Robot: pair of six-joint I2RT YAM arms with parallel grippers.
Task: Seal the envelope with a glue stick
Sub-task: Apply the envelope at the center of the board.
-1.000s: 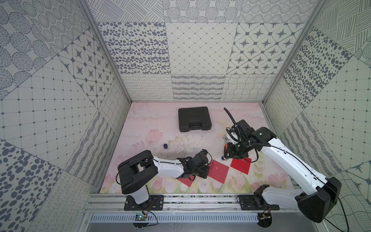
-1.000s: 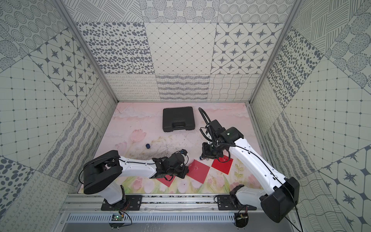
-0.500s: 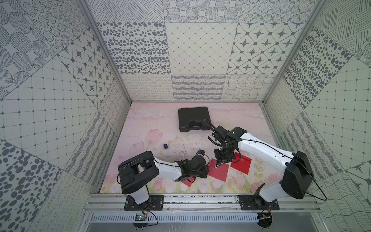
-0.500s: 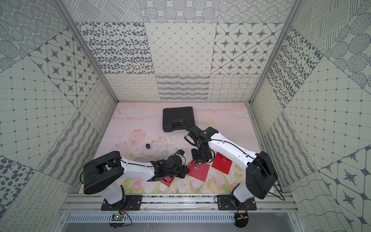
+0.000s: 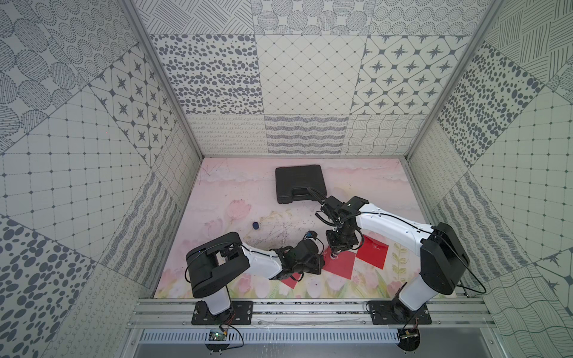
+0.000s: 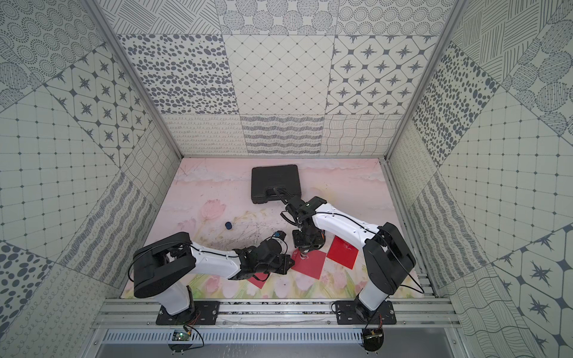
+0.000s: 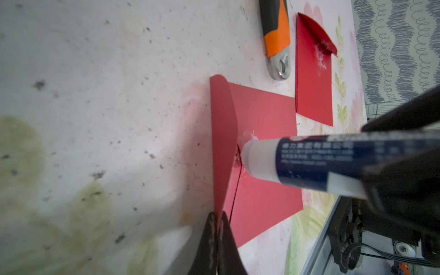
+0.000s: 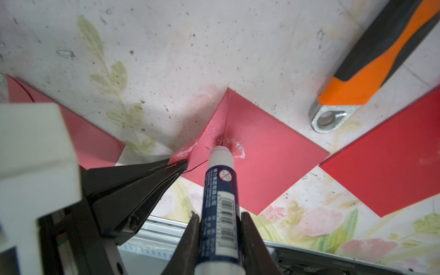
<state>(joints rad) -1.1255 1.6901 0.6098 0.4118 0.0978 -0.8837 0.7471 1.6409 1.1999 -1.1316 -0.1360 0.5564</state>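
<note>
A red envelope [image 5: 341, 266] [image 6: 311, 265] lies flat near the front middle of the mat. My left gripper [image 7: 217, 219] is shut on the edge of its flap [image 7: 222, 133] and holds it upright off the body [image 7: 262, 142]. My right gripper [image 8: 220, 216] is shut on the glue stick [image 8: 220, 190], uncapped, navy and white. The stick's white tip [image 7: 252, 159] presses on the envelope right at the flap fold, where white glue smears show [image 8: 238, 150]. In both top views the two grippers meet over this envelope, left [image 5: 316, 263] and right [image 5: 336, 248].
An orange-and-black wrench [image 8: 381, 54] [image 7: 276, 31] lies just behind the envelope. A second red envelope [image 5: 372, 255] [image 7: 313, 78] lies to its right, and a third [image 5: 291, 282] lies partly under my left arm. A black case [image 5: 299, 183] sits at the back, a small blue cap [image 5: 255, 225] mid-left.
My right arm came down and slightly left with the glue stick, to the middle envelope, where the tip now touches. The left gripper has barely moved.
</note>
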